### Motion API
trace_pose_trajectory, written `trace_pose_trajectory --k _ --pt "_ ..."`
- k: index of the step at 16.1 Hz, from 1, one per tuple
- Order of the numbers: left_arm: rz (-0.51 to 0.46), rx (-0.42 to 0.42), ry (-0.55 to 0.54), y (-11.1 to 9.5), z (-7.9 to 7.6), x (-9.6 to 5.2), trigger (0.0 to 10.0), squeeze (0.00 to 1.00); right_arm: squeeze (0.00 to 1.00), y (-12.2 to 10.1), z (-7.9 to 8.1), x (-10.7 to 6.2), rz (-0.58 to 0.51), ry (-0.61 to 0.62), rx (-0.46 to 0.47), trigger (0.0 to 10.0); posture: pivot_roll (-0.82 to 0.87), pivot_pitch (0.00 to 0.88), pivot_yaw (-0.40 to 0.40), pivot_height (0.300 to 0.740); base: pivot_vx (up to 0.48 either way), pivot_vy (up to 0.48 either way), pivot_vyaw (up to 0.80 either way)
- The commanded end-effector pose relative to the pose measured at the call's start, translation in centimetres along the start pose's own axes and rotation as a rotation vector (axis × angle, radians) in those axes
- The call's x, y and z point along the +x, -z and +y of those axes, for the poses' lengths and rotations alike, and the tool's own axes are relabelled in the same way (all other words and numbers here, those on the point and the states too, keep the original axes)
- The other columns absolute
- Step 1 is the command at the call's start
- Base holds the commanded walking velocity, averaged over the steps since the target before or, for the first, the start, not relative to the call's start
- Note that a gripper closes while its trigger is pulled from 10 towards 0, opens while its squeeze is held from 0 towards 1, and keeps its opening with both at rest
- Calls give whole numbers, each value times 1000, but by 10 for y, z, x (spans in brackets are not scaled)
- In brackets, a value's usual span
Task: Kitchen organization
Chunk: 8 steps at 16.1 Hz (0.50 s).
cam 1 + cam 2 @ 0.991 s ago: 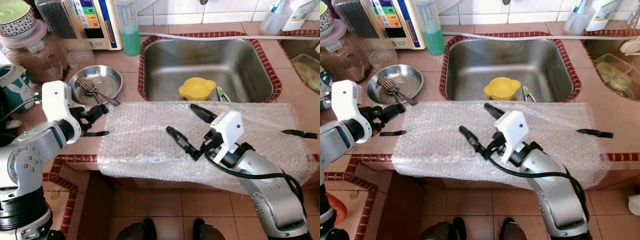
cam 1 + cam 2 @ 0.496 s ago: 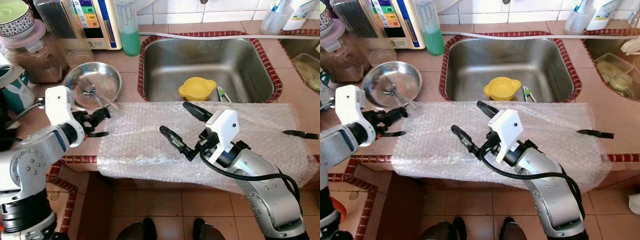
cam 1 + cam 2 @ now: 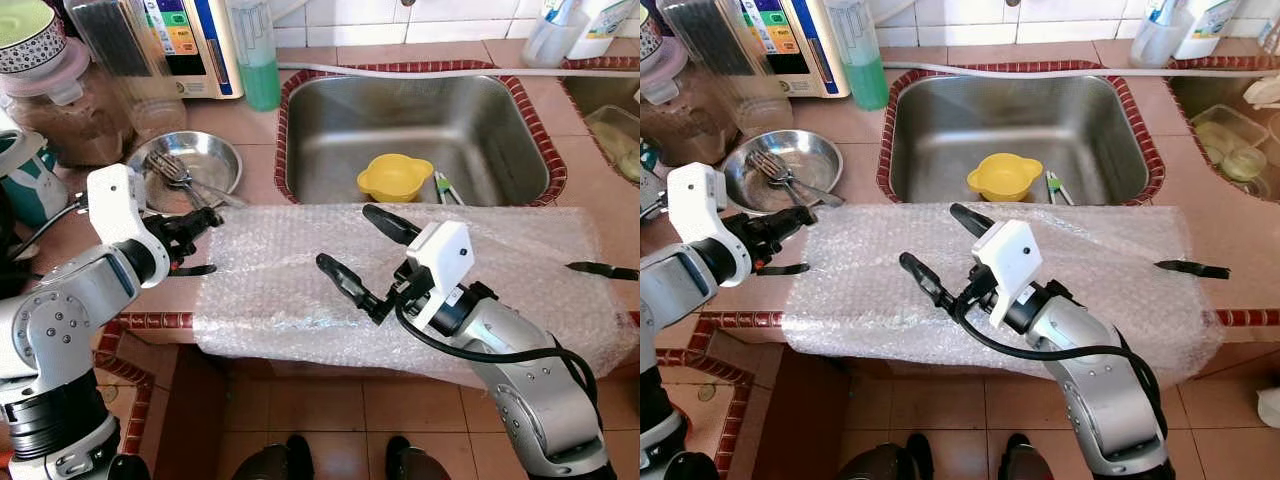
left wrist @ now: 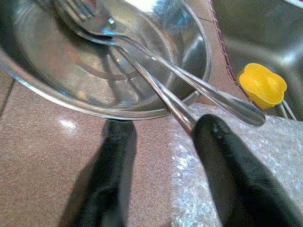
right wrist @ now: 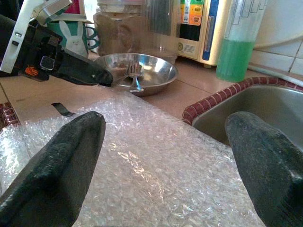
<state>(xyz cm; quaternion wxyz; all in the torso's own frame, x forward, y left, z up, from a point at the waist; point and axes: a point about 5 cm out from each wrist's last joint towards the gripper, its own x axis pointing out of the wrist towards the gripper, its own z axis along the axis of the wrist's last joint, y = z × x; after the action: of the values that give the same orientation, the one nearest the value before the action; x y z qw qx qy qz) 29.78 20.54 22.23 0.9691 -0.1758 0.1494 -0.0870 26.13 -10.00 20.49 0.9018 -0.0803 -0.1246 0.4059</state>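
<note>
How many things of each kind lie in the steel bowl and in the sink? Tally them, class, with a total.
Forks in the steel bowl: 2
Yellow cups in the sink: 1
Green-handled utensils in the sink: 1
Total: 4

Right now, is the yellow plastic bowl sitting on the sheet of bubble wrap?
No, the yellow plastic bowl sits inside the stainless steel sink, beyond the sheet of bubble wrap.

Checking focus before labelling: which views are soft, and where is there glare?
Left wrist view: the left end effector fingers are blurred, the steel bowl sharper, with bright highlights. Right wrist view: near fingers soft, bubble wrap glinting. Left eye view: evenly lit and sharp.
</note>
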Motion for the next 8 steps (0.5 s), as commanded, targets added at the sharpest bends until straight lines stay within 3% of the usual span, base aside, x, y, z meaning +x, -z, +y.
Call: trace_pose_trajectory --k 1,8 --pt "-10 -14 -28 -2 4 -2 0 0 0 -1 4 2 -2 -20 -8 10000 -53 247 82 740 0 0 0" --pt "-97 -59 -96 -10 12 -1 0 0 0 -1 4 5 -2 -24 -14 10000 -51 247 77 740 0 0 0"
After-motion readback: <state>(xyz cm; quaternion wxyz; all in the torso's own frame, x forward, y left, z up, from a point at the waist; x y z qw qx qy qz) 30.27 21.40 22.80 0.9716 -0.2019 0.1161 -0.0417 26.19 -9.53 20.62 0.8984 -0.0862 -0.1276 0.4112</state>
